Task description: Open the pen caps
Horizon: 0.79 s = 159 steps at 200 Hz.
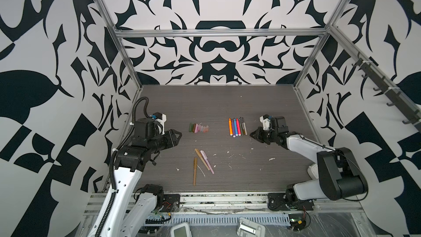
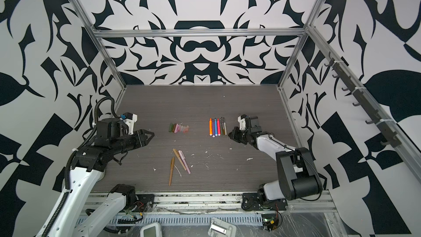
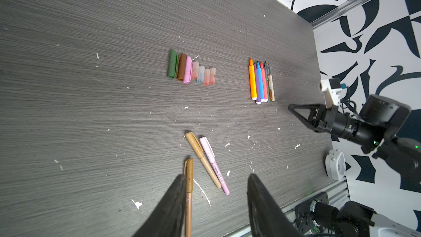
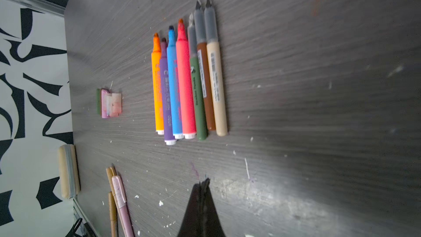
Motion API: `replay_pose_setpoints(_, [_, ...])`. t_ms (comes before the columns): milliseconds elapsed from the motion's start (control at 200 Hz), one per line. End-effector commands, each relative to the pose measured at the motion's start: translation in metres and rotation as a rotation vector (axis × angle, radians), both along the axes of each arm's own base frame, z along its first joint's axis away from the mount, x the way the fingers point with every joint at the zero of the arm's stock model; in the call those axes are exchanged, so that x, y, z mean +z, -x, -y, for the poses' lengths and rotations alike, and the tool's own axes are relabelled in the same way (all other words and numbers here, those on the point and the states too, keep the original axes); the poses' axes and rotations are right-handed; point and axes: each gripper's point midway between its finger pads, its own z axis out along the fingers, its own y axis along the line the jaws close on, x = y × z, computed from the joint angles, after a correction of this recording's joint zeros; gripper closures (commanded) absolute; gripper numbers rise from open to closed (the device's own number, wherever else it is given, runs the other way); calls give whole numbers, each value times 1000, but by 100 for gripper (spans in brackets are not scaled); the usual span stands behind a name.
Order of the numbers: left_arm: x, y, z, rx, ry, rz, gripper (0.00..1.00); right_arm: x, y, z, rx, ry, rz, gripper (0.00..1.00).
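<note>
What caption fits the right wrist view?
Shut right gripper facing seven uncapped coloured plastic pens on grey woodgrain table.

desk [image 1: 227, 101]: dark grey woodgrain, white flecks all over
walls [image 1: 216, 3]: white with big black swirly shapes
caps [image 3: 191, 70]: olive, brown, pink, then four see-through pinkish ones, one kinda bluish
open pens [image 4: 185, 83]: orange, purple, blue, coral, olive, brown, cream; thin three have grey necks
capped pens [image 1: 202, 159]: two tan-gold, one pale pink
arms [image 1: 124, 178]: white shells, black joints
</note>
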Motion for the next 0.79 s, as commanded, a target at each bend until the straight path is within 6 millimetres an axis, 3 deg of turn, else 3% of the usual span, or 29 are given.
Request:
replay_pose_setpoints(0, [-4, 4, 0, -1, 4, -10, 53, 1, -22, 4, 12, 19, 0, 100])
replay_pose_setpoints(275, [-2, 5, 0, -5, 6, -4, 53, -28, -59, 6, 8, 8, -75, 100])
replay_pose_setpoints(520, [3, 0, 1, -5, 12, 22, 53, -42, -61, -1, 11, -51, -106, 100])
replay_pose_setpoints(790, [-1, -2, 2, -6, 9, 7, 53, -40, -60, -11, 31, -120, -94, 100])
